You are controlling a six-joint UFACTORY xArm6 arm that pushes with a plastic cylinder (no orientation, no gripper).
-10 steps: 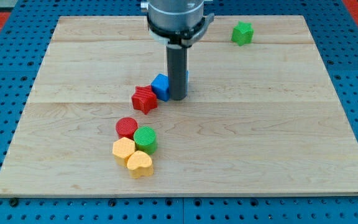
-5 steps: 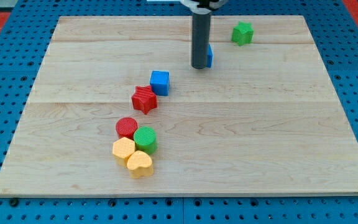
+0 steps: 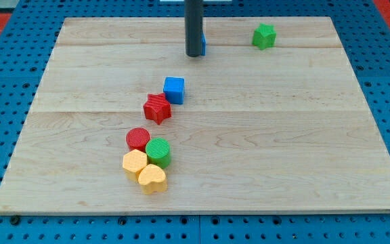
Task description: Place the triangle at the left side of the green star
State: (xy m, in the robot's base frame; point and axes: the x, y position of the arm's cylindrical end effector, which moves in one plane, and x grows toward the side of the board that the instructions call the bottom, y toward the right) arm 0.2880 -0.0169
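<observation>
Behind rod at view's top: blue sliver (image 3: 203,46), presumed triangle, mostly hidden; shape not confirmable. Tip (image 3: 194,55) touching or just beside it on view's left. No fingers fitted; nothing held. Green star (image 3: 264,35) well apart toward view's right. Judged incomplete: triangle not yet beside star's left. Blue cube (image 3: 174,89), red star (image 3: 157,108) noted mid-table (image 3: 303,149), uninvolved.
</observation>
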